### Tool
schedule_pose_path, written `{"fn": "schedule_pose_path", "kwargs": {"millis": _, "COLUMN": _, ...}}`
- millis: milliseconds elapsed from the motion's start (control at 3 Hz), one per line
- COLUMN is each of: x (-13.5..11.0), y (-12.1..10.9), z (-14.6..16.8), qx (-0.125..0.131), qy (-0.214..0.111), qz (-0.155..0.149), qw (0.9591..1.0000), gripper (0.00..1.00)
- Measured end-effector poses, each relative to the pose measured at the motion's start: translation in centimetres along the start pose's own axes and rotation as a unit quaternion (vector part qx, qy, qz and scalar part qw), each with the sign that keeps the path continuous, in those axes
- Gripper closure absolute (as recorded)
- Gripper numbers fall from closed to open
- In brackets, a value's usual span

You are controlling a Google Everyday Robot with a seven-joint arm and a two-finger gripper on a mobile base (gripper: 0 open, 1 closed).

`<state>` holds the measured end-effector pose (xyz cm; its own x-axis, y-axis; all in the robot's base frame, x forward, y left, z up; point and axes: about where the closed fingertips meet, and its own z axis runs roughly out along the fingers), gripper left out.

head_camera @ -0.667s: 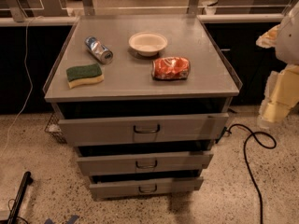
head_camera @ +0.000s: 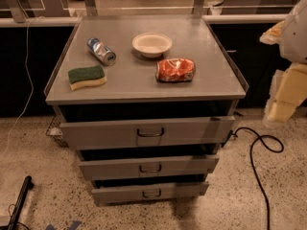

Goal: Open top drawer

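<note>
The top drawer (head_camera: 105,134) is the widest grey metal drawer of three, just under the cabinet's top surface. A small metal loop handle (head_camera: 150,132) sits at the centre of its front. There is a dark gap between its front panel and the top. My gripper (head_camera: 283,99), cream and white, hangs at the right edge of the camera view. It is off to the right of the cabinet, higher than the top surface. It is well apart from the handle and holds nothing that I can see.
On the grey cabinet top (head_camera: 129,80) lie a green and yellow sponge (head_camera: 86,76), a tipped drink can (head_camera: 101,51), a white bowl (head_camera: 152,44) and a red drink can (head_camera: 175,70). Two narrower drawers (head_camera: 110,168) sit below. A black cable (head_camera: 256,152) runs across the floor at right.
</note>
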<state>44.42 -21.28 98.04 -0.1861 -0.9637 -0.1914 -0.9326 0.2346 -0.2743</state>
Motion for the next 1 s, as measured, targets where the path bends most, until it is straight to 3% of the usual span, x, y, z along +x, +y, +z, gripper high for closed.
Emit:
{"fn": "schedule_pose_path", "kwargs": {"millis": 333, "x": -1.1, "y": -1.7, "z": 0.2, "qx": 0.019, "qy": -0.007, "qz": -0.026, "qw": 0.9995, "gripper": 0.00}}
{"fn": "schedule_pose_path", "kwargs": {"millis": 667, "x": -0.8, "y": -3.9, "z": 1.5, "qx": 0.026, "qy": -0.051, "qz": -0.039, "qw": 0.9976, "gripper": 0.00}}
{"fn": "schedule_pose_path", "kwargs": {"millis": 1000, "x": -1.3, "y": -4.5, "z": 3.8, "qx": 0.007, "qy": -0.091, "qz": -0.057, "qw": 0.9942, "gripper": 0.00}}
